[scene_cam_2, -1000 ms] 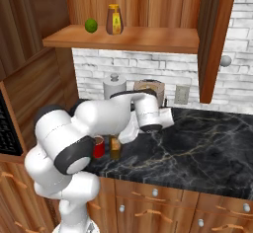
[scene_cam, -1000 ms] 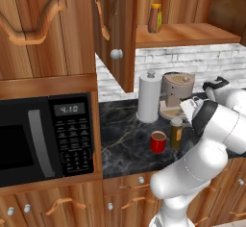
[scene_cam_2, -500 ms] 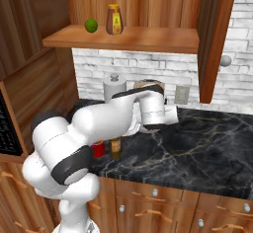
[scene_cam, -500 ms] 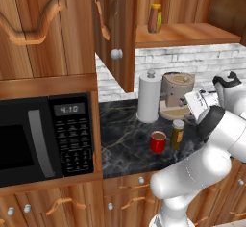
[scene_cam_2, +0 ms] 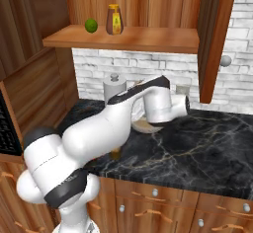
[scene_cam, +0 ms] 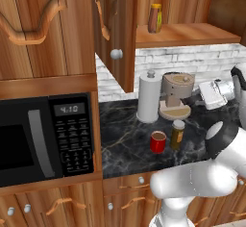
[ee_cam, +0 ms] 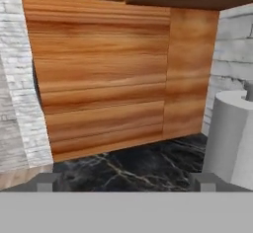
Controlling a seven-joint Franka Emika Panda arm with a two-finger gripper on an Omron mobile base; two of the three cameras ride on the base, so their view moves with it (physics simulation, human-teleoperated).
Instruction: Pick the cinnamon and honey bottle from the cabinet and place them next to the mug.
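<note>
The cinnamon (scene_cam: 177, 133), a grey-lidded olive-brown jar, stands upright on the dark marble counter (scene_cam: 125, 139) just right of the red mug (scene_cam: 157, 142). The honey bottle (scene_cam: 154, 18), amber with a yellow cap, stands on the shelf of the open cabinet (scene_cam: 190, 31); in the right base view the honey bottle (scene_cam_2: 114, 19) is beside a green lime (scene_cam_2: 90, 25). My gripper (scene_cam: 204, 92) hovers above and right of the cinnamon, level with the coffee machine. In the hand view my gripper (ee_cam: 126, 182) is open with nothing between its fingertips (ee_cam: 45, 181).
A white paper-towel roll (scene_cam: 149, 96) and a brown coffee machine (scene_cam: 177, 94) stand behind the mug. The open cabinet door (scene_cam: 115, 29) with its round knob (scene_cam: 116, 54) hangs over the counter. A microwave (scene_cam: 45, 137) sits at the left.
My hand has risen and drawn back to the right, away from the cinnamon. The jar stays upright beside the mug.
</note>
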